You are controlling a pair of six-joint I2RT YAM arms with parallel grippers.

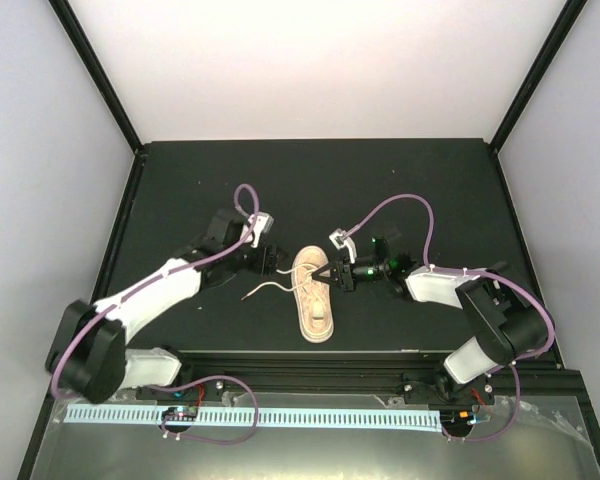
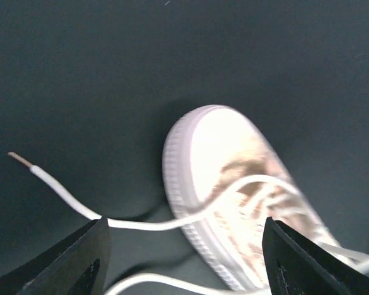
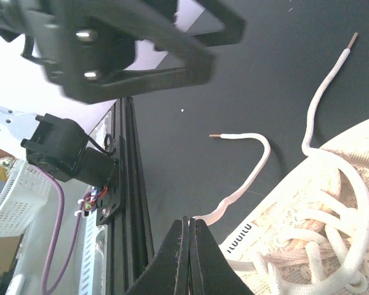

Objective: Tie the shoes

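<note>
Top external view: we find the sneaker [image 1: 317, 297] lying on the dark table [image 1: 180, 200], laces [image 1: 265, 289] loose, no knot begun; all tying remains. Left gripper [image 2: 184, 224] stands spread astride one lace; right gripper [image 3: 189, 220] is pressed together at the sneaker's lacing.

1 sneaker [image 1: 316, 295], 2 lace ends [image 3: 234, 135], 2 arms [image 1: 160, 290].

Black matte table [image 1: 180, 180] is carrying 1 beige sneaker [image 1: 316, 295], which is sitting sole-down near the table's front edge, roughly centred left to right. 2 off-white lace ends [image 1: 265, 290] are trailing from the sneaker toward the left arm's side and lying apart on the tabletop, showing brownish tips.
</note>
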